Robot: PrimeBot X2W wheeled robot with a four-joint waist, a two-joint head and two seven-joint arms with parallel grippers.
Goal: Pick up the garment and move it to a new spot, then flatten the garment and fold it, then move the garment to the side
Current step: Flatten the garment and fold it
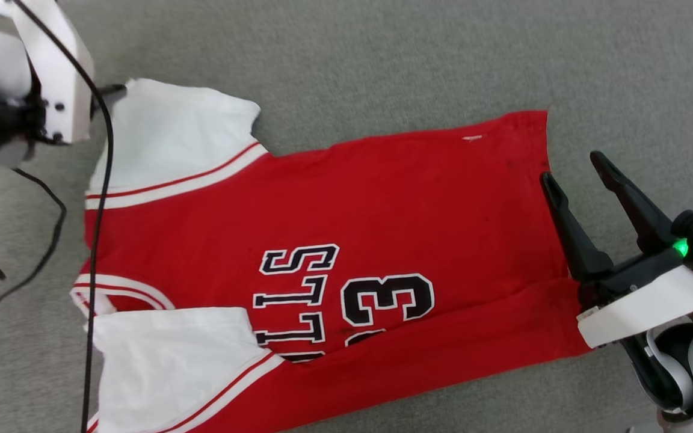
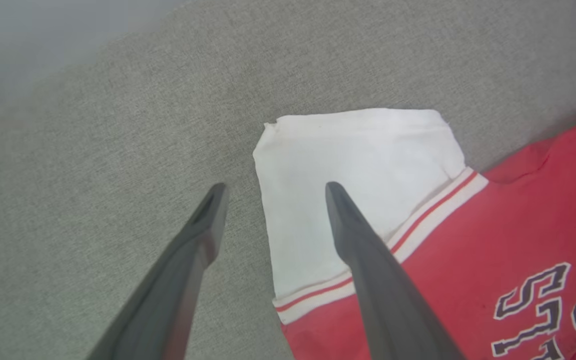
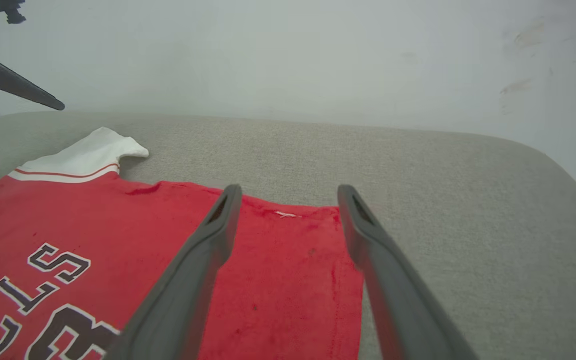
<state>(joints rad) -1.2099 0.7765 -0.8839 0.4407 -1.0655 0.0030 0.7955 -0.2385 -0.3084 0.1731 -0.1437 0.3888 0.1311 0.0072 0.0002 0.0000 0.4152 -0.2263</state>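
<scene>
A red jersey T-shirt point(image 1: 382, 204) lies front up on a grey fabric-covered surface point(image 1: 394, 54). Its long axis runs side to side, with collar and white sleeves toward the robot's left and hem point(image 1: 539, 141) toward its right. Its near edge is folded over part of the black lettering, and the near sleeve point(image 1: 172, 361) lies on the front. The right gripper point(image 1: 572, 167) hovers at the hem, jaws spread wide and empty. The left gripper point(image 2: 274, 186) straddles the outer edge of the far sleeve point(image 1: 172, 132), jaws likewise released. A black cable point(image 1: 104, 180) dangles across the collar end. Each arm looks nearest its own end of the jersey.
</scene>
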